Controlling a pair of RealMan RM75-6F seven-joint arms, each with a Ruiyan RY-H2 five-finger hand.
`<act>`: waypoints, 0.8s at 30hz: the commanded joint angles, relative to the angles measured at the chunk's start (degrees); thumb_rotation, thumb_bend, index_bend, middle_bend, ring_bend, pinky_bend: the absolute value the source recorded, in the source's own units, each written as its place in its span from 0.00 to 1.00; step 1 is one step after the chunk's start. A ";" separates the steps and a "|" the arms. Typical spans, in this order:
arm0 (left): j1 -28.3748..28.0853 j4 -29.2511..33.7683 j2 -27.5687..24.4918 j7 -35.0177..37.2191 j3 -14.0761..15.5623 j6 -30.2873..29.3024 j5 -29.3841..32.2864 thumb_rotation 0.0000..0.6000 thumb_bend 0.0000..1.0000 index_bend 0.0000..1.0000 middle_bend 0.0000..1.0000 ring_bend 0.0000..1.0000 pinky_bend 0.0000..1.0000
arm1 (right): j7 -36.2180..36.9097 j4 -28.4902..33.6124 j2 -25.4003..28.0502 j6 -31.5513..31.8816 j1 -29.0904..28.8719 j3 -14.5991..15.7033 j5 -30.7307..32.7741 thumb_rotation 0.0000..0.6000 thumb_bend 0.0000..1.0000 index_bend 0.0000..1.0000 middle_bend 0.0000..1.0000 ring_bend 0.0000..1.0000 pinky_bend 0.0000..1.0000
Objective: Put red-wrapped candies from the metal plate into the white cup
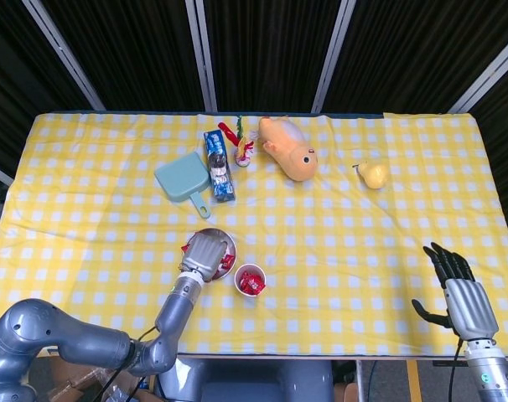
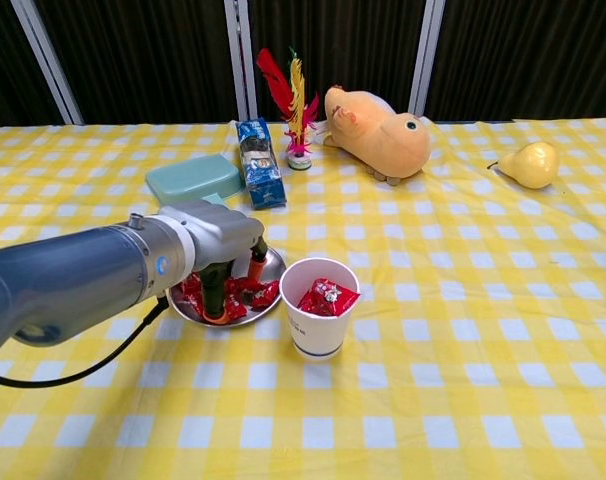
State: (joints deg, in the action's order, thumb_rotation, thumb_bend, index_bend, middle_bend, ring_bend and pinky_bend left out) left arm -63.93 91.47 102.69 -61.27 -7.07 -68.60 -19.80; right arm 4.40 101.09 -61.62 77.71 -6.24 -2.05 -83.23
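your red-wrapped candies (image 2: 245, 293) are shiny crimson packets with crinkled foil, piled in the metal plate (image 2: 273, 263), a shallow round steel dish sitting on the yellow checked tablecloth (image 2: 463, 330) near the front edge of the table. more of the same red packets already lie inside the white cup (image 2: 317, 307), which stands upright just to the right of the plate, close beside its rim. your left hand (image 2: 229, 262) is over the plate with its fingers pointing down among the candies, orange fingertips (image 2: 254, 268) reaching the pile; you cannot tell from either view whether a candy is actually pinched, since the hand's body covers most of the dish from above (image 1: 205, 251). your right hand (image 1: 453, 292) is far off at the right front corner of the table, fingers spread apart and holding nothing. behind the plate you have a teal dustpan (image 2: 194, 177) to the left, a blue snack packet (image 2: 255, 161) standing beside it, a red and yellow feather shuttlecock (image 2: 293, 105), an orange plush toy (image 2: 378, 126) lying on its side, and a yellow pear (image 2: 529, 163) well apart at the far right. nothing sits between the plate and the cup; the plate's rim is what stands closest to your left forearm (image 2: 78, 280), which crosses the table's left front.
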 commanded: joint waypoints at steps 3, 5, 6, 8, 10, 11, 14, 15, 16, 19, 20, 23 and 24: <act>0.39 -0.12 0.08 0.18 -0.06 0.11 -0.47 1.00 0.30 0.43 0.91 0.94 1.00 | 0.08 -0.02 0.00 -0.10 0.01 0.09 0.03 1.00 0.34 0.00 0.00 0.00 0.00; 0.66 -0.03 -0.07 0.30 0.08 0.13 -0.98 1.00 0.32 0.45 0.91 0.94 1.00 | 0.03 0.04 0.00 -0.10 0.00 0.09 0.01 1.00 0.34 0.00 0.00 0.00 0.00; 0.80 0.05 -0.18 0.34 0.16 0.13 -1.19 1.00 0.33 0.45 0.91 0.94 1.00 | -0.01 0.07 0.01 -0.07 0.02 0.10 -0.01 1.00 0.34 0.00 0.00 0.00 0.00; 1.10 0.28 -0.47 0.38 0.30 0.07 -1.45 1.00 0.36 0.47 0.92 0.94 1.00 | -0.10 0.08 -0.03 -0.06 0.03 0.11 0.00 1.00 0.34 0.00 0.00 0.00 0.00; 1.32 0.52 -0.73 0.39 0.34 0.04 -1.58 1.00 0.39 0.49 0.92 0.94 1.00 | -0.16 0.14 0.00 -0.07 0.00 0.07 0.06 1.00 0.34 0.00 0.00 0.00 0.00; 1.43 0.67 -0.90 0.37 0.36 -0.01 -1.68 1.00 0.40 0.50 0.92 0.94 1.00 | -0.22 0.18 -0.02 -0.13 0.00 0.09 0.12 1.00 0.34 0.00 0.00 0.00 0.00; 1.76 1.27 -1.49 0.32 0.40 -0.23 -2.04 1.00 0.43 0.53 0.92 0.94 1.00 | -0.36 0.21 -0.10 -0.12 0.01 0.09 0.18 1.00 0.34 0.00 0.00 0.00 0.00; 1.84 1.42 -1.64 0.34 0.39 -0.26 -2.10 1.00 0.43 0.53 0.92 0.94 1.00 | -0.39 0.21 -0.12 -0.14 0.01 0.10 0.19 1.00 0.34 0.00 0.00 0.00 0.00; 1.93 1.62 -1.85 0.32 0.38 -0.30 -2.17 1.00 0.43 0.54 0.92 0.94 1.00 | -0.42 0.23 -0.13 -0.15 0.00 0.10 0.21 1.00 0.34 0.00 0.00 0.00 0.00; 2.21 2.19 -2.50 0.32 0.27 -0.54 -2.41 1.00 0.45 0.56 0.93 0.94 1.00 | -0.39 0.15 -0.16 -0.13 0.03 0.09 0.26 1.00 0.34 0.00 0.00 0.00 0.00; 2.32 2.40 -2.73 0.38 0.22 -0.64 -2.52 1.00 0.46 0.56 0.93 0.94 1.00 | -0.41 0.20 -0.18 -0.12 0.01 0.09 0.21 1.00 0.34 0.00 0.00 0.00 0.00; 2.57 2.96 -3.34 0.46 0.08 -0.83 -2.71 1.00 0.48 0.57 0.93 0.94 1.00 | -0.39 0.34 -0.13 -0.15 0.02 0.11 0.22 1.00 0.34 0.00 0.00 0.00 0.00; 2.66 3.19 -3.55 0.51 0.03 -0.88 -2.77 1.00 0.48 0.57 0.93 0.94 1.00 | -0.37 0.32 -0.15 -0.18 0.00 0.10 0.24 1.00 0.34 0.00 0.00 0.00 0.00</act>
State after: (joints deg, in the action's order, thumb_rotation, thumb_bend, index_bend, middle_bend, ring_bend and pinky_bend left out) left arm -61.35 94.53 99.25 -60.81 -6.98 -69.41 -22.49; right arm 4.02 101.41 -61.76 77.54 -6.23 -1.94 -82.99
